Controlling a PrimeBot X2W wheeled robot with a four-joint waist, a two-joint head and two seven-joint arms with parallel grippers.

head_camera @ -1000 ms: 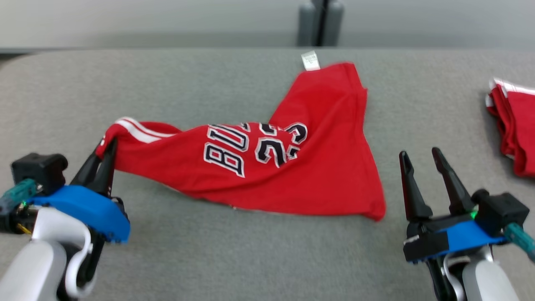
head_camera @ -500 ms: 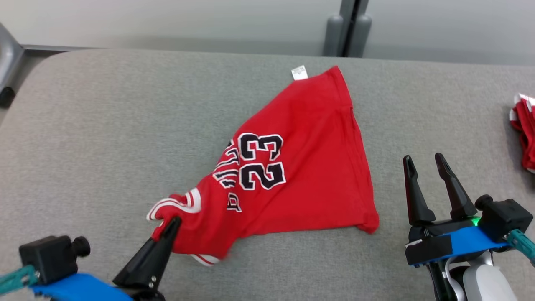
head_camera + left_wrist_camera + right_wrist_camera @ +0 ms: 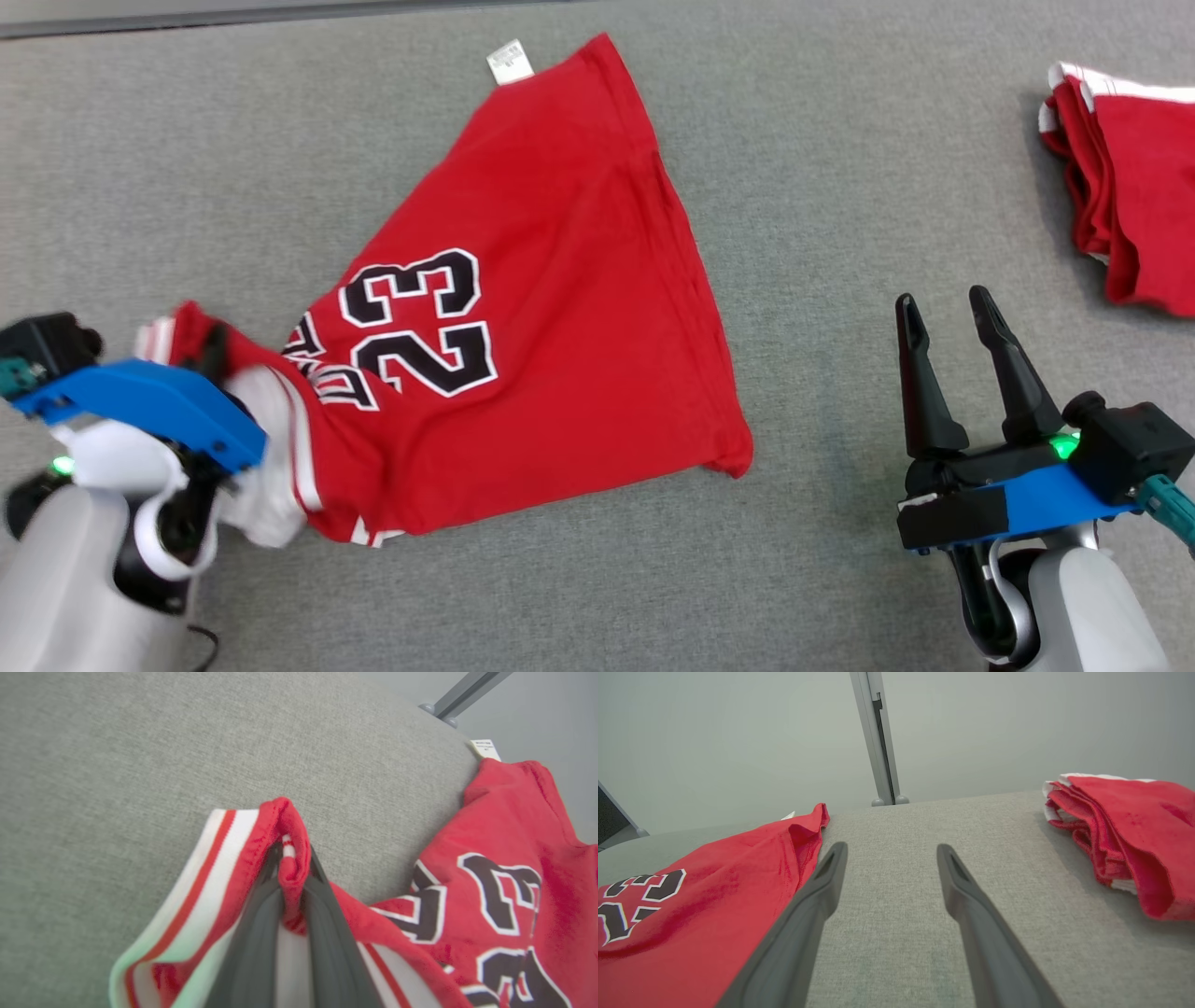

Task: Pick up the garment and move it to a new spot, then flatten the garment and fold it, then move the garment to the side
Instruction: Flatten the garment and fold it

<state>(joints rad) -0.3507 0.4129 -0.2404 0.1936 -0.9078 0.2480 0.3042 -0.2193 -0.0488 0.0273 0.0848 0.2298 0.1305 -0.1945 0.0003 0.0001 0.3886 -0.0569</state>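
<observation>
The garment (image 3: 541, 280) is a red jersey with black "23" numerals and white-striped trim. It lies spread on the grey table (image 3: 840, 140), running from the far centre toward the near left. My left gripper (image 3: 213, 347) is at the near left, shut on the jersey's striped strap edge. In the left wrist view, the fingers (image 3: 261, 914) pinch a red fold of the garment (image 3: 504, 858), lifted a little off the cloth surface. My right gripper (image 3: 941, 301) stands open at the near right, clear of the jersey, with nothing between its fingers (image 3: 822, 891).
A folded pile of red clothing (image 3: 1120, 187) lies at the far right, also seen as the pile (image 3: 1125, 835) in the right wrist view. A white label (image 3: 510, 63) sticks out at the jersey's far corner. A grey post (image 3: 878, 742) stands behind the table.
The head view has tilted down. My left gripper has dragged the strap end nearer to me, turning the jersey so its numerals lie sideways. The right gripper has stayed open and moved a little.
</observation>
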